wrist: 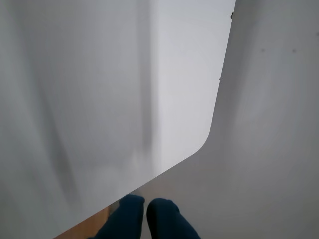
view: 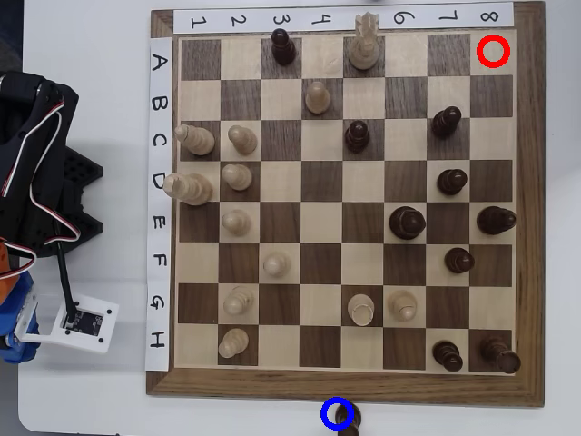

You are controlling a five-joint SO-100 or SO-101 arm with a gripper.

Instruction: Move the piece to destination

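The piece, a dark pawn with a round knob, stands off the board at the bottom edge of the overhead view. It overlaps the right side of the blue ring, the destination. My gripper shows in the wrist view as two blue fingertips pressed close together with nothing between them. It is far from the piece: the arm is folded at the left of the overhead view, beside the board. The wrist view shows neither piece nor ring.
Several cream and dark pieces stand across the board. A red ring marks the top right square. The wrist camera's white housing lies left of the board. The wrist view shows the white table's rounded corner.
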